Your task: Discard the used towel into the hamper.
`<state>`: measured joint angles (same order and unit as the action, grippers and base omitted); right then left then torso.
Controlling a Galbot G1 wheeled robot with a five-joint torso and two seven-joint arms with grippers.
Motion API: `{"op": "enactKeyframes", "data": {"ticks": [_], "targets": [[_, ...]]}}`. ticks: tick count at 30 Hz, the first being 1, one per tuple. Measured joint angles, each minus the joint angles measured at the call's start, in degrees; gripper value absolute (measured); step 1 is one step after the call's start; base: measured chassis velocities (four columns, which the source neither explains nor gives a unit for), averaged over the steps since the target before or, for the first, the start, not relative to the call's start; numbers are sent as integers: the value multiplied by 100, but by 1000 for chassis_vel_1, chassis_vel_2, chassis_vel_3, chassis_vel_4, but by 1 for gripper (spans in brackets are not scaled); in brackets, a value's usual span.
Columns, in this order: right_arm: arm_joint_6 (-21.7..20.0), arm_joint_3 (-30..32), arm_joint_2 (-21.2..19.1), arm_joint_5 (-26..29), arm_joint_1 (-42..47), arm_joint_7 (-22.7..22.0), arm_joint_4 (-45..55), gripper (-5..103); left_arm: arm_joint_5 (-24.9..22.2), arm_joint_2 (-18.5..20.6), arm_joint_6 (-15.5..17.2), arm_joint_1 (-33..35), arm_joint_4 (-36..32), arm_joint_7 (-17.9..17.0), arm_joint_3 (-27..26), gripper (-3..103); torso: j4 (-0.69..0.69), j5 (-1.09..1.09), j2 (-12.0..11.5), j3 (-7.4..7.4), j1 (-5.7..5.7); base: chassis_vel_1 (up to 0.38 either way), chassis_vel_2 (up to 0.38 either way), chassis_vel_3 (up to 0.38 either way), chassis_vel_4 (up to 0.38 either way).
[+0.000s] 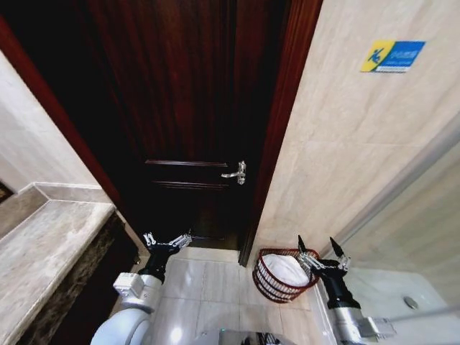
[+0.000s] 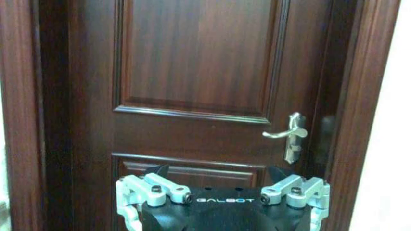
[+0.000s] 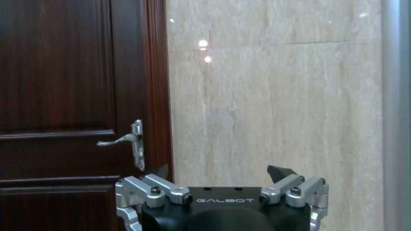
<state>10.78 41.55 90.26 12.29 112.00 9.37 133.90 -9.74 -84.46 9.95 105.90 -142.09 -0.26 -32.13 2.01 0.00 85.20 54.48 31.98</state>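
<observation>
The hamper (image 1: 267, 286), a small round reddish-brown wire basket, stands on the floor by the door frame in the head view. A white towel (image 1: 284, 269) lies bunched inside it. My right gripper (image 1: 318, 246) hangs just to the right of the hamper's rim, open and holding nothing; in the right wrist view the right gripper (image 3: 220, 172) faces the beige tiled wall. My left gripper (image 1: 167, 240) is held open over the floor at the left, well apart from the hamper. The left gripper (image 2: 220, 172) points at the dark door, empty.
A dark wooden door (image 1: 187, 108) with a silver lever handle (image 1: 236, 172) stands shut ahead. A marble counter (image 1: 43, 244) runs along the left. The beige wall carries a blue-yellow sign (image 1: 393, 55). A metal-framed partition (image 1: 402, 187) and a floor drain (image 1: 410, 302) lie at right.
</observation>
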Motion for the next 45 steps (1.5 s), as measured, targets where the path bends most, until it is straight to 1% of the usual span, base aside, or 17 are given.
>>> {"op": "enactKeyframes", "data": {"ticks": [1,21,27,35,45], "targets": [[0,0,0,0,0,0,-1,100,0,0,0,0,0,0,0,100,1,0,1,0,-1,142,-116,-124,117],[-5,1,0,0,-1,-1,-2,100,0,0,0,0,0,0,0,100,-1,0,0,1,3,122,-119,-117,116],[-5,0,0,0,-1,-1,-3,100,0,0,0,0,0,0,0,100,1,1,0,1,2,135,-136,-133,148],[-5,0,0,0,-1,-1,-3,100,0,0,0,0,0,0,0,100,0,0,0,1,3,111,-126,-126,114],[-5,0,1,0,-2,-1,-3,100,0,0,0,0,0,0,0,100,1,0,-1,1,3,146,-143,-139,153]]}}
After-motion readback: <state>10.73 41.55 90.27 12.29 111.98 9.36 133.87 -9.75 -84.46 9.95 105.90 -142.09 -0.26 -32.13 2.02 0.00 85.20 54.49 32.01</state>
